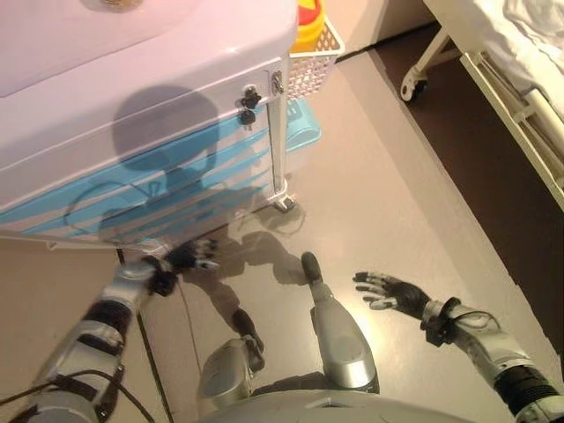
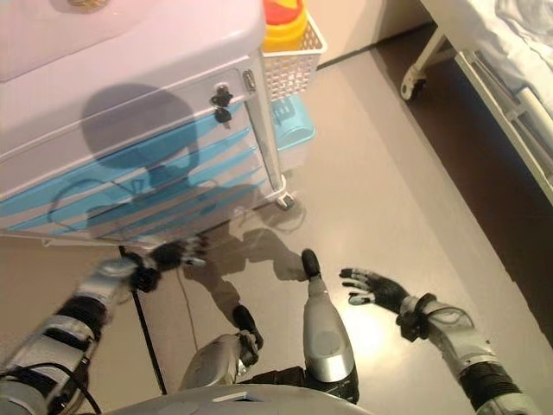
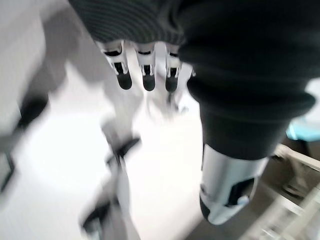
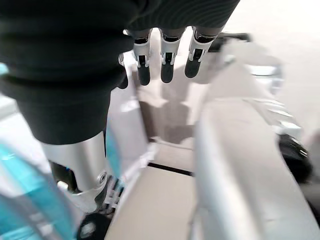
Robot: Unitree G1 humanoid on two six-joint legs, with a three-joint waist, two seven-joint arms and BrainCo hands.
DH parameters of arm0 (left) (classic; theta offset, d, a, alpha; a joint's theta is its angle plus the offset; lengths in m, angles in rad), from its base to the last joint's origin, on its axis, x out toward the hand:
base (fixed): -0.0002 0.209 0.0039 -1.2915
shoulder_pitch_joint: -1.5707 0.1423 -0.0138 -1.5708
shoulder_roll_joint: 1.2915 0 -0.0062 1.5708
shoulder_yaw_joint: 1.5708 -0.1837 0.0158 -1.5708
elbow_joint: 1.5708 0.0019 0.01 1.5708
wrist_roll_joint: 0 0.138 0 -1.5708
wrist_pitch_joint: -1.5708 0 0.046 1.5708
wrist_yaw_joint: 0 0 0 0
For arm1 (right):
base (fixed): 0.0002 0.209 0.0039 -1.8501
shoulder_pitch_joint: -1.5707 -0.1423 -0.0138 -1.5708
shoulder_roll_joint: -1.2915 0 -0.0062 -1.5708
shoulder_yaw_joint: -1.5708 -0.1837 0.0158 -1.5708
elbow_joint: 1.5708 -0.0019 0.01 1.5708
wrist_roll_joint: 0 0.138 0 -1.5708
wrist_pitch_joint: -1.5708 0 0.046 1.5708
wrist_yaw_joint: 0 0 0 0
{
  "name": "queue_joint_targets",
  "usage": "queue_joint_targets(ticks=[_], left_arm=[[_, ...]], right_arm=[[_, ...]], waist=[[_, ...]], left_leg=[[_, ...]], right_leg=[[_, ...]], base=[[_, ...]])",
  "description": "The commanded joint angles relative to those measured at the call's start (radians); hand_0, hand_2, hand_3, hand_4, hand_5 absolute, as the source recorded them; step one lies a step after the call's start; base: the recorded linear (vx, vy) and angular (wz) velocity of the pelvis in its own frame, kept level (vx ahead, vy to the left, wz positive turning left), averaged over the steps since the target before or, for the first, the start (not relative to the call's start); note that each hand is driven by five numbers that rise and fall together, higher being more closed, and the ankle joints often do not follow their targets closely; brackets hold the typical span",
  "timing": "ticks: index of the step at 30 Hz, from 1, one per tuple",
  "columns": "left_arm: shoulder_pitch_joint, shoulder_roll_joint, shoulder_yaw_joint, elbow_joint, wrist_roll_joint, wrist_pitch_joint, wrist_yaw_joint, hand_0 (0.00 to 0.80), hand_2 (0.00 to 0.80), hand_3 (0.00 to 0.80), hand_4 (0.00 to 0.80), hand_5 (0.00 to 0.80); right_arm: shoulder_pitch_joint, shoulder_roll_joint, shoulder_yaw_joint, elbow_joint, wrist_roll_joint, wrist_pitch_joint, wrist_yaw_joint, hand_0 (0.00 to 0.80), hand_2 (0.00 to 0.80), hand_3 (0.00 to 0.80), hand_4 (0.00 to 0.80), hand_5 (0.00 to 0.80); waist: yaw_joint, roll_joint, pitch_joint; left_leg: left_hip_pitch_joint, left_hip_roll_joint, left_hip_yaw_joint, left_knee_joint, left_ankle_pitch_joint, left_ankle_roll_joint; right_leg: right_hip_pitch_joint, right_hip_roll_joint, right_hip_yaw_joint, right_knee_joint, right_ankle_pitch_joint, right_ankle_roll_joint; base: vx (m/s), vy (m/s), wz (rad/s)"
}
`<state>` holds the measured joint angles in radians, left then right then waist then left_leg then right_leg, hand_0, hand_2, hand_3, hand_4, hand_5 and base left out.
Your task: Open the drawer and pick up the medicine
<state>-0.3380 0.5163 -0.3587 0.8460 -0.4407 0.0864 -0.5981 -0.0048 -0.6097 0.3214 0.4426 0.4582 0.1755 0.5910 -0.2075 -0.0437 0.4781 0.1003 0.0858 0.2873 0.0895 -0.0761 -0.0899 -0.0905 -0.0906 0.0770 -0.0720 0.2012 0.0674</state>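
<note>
Nearest the robot, the right hand [image 1: 392, 291] is hanging low over the bare floor [image 1: 397, 203] — fingers spread and relaxed, holding nothing, well apart from the cabinet. The left hand [image 1: 192, 256] is hovering just below the bottom front edge of the medical cart [image 1: 132, 106], its fingers loosely extended in the left wrist view [image 3: 145, 75] and gripping nothing; it is lying beneath the drawers rather than on any handle. Above it, the blue-fronted drawers [image 1: 141, 189] are sitting flush and closed, so the medicine itself is not showing in any view. Higher on the cart's front corner, a dark lock with a key [image 1: 249, 99] is standing out from the white top drawer [image 1: 115, 132], well above the left hand. A caster wheel [image 1: 284, 204] is resting on the floor at the cart's near corner. Farther on, a white mesh basket [image 1: 313, 62] is hanging on the cart's side, holding a yellow container with a red lid [image 1: 308, 19], with a light blue tray [image 1: 300, 132] lying below it. Farthest to the right, a bed frame [image 1: 493, 79] is standing on a white caster [image 1: 412, 84].
</note>
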Motion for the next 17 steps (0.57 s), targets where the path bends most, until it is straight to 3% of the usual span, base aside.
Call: queue_joint_targets(ticks=[1, 8, 17], left_arm=[[0.103, -0.030, -0.028, -0.006, -0.090, 0.044, -0.044, 0.000, 0.000, 0.000, 0.000, 0.000], [0.232, -0.169, -0.009, 0.051, -0.103, 0.099, -0.103, 0.000, 0.000, 0.000, 0.000, 0.000], [0.308, -0.219, 0.036, 0.118, -0.181, 0.107, -0.120, 0.000, 0.000, 0.000, 0.000, 0.000]], right_arm=[[-0.004, 0.062, 0.035, 0.068, -0.018, 0.078, -0.044, 0.000, 0.000, 0.000, 0.000, 0.000], [-0.030, 0.214, 0.045, 0.267, 0.023, 0.142, -0.103, 0.000, 0.000, 0.000, 0.000, 0.000], [-0.027, 0.285, 0.049, 0.407, 0.028, 0.103, -0.062, 0.000, 0.000, 0.000, 0.000, 0.000]], waist=[[0.053, 0.006, -0.124], [0.124, 0.030, -0.214], [0.191, 0.051, -0.304]], left_leg=[[-0.102, -0.031, -0.081, 0.051, 0.049, 0.035], [-0.072, -0.028, -0.148, -0.036, 0.087, 0.021], [-0.051, -0.029, -0.212, -0.123, 0.124, 0.012]], right_leg=[[0.042, -0.040, -0.044, 0.081, -0.090, 0.073], [0.085, -0.028, -0.119, 0.061, -0.113, 0.058], [0.131, -0.023, -0.209, 0.050, -0.141, 0.046]], base=[[0.069, -0.114, 0.26], [0.042, -0.085, 0.29], [0.022, -0.033, 0.29]])
